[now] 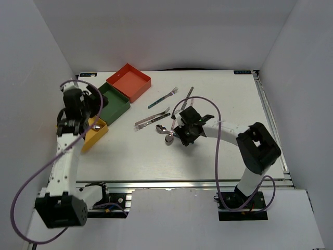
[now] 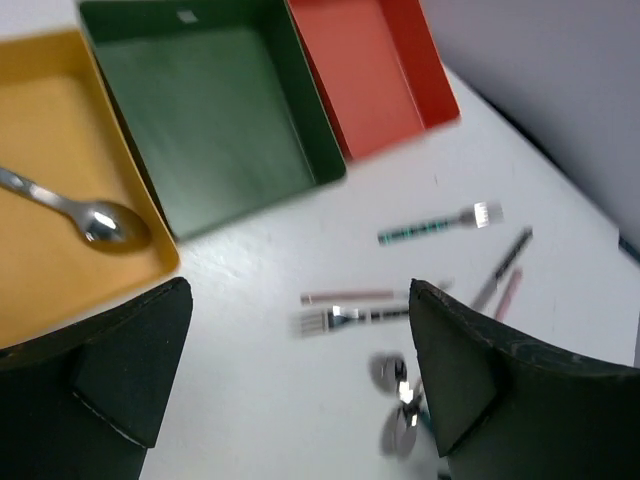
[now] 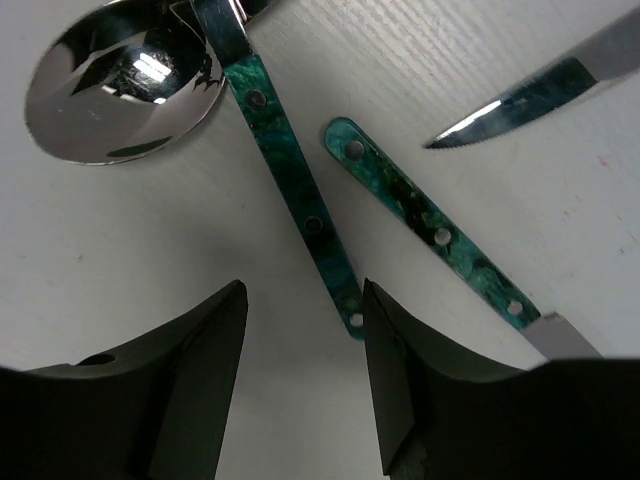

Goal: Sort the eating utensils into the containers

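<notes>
The right pincer (image 3: 303,300) is half open, low over the white table (image 3: 120,260), near the middle of it, and it holds nothing. The end of the teal spoon (image 3: 275,150) lies in the gap between its two fingers (image 3: 190,380), very close to one of them. The shiny bowl of that spoon is at the other end, away from the pincer. Just beside the spoon lies a second teal handle (image 3: 430,225), and the two are not touching. Past that handle is the pointed tip of a knife (image 3: 530,90). Farther off, toward the far side of the table, lies a teal fork (image 1: 164,98). The left pincer (image 2: 297,310) is spread wide and holds nothing. It hangs in the air at the left side of the table, by the yellow tray (image 2: 40,130). A plain spoon (image 2: 90,215) lies inside that tray. The green tray (image 2: 200,110) sits right against the yellow tray on its far side. The red tray (image 2: 360,70) sits right against the green one, farther back still.
</notes>
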Robot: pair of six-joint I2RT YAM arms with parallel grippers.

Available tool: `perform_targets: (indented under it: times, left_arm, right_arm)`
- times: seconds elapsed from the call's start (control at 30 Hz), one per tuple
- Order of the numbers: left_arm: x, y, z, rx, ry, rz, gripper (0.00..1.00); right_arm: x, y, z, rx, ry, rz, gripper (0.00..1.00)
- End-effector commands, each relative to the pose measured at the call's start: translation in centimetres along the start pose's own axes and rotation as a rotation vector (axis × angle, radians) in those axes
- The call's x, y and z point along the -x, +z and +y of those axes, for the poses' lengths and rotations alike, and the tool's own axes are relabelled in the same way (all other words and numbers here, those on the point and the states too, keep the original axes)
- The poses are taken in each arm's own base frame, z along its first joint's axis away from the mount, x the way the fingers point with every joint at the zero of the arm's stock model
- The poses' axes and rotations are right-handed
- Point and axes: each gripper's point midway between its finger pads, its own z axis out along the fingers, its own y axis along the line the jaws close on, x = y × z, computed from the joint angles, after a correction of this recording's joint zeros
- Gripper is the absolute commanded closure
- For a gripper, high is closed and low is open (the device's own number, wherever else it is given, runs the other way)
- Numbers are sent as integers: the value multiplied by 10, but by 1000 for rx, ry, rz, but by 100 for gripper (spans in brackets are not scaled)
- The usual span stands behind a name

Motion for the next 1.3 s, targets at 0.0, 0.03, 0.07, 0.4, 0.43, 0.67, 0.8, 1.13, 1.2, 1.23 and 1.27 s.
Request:
perform_targets:
  times: [0.0,0.03,0.07,0.4,0.43,0.67,0.8,1.13,1.2,1.23,1.27]
  left_arm:
    - [-45,-11,15,-25,96,36,2]
    - [-53,-15,15,-44,109,39,2]
    - [-63,-21,19,-68,135,40,2]
    - [-84,-32,34,-85,194,41,2]
    - [-86,-31,35,-82,195,48,2]
    - [-89,-29,35,-82,195,61,2]
    - [-92,-33,21,-155,192,78,2]
    - [-138,-60,-88,-562,-14,213,2]
    - [-144,-65,-112,-625,-43,213,2]
    - [-156,-72,-125,-661,-31,239,2]
    - [-163,-74,-134,-675,-26,256,2]
  right_arm:
    - [29,6,-4,7,-98,-52,45]
    - [30,13,-4,8,-105,-51,45]
    - [37,13,-5,6,-112,-66,45]
    - [47,35,-3,35,-140,-58,47]
    - [49,36,-2,41,-146,-59,48]
    - [41,45,6,91,-157,-25,79]
    - [44,34,8,93,-143,-42,98]
    - [123,-73,51,228,79,-335,100]
    - [129,-89,84,357,56,-370,100]
    - [132,-100,94,407,92,-390,100]
    - [133,-112,109,501,95,-404,100]
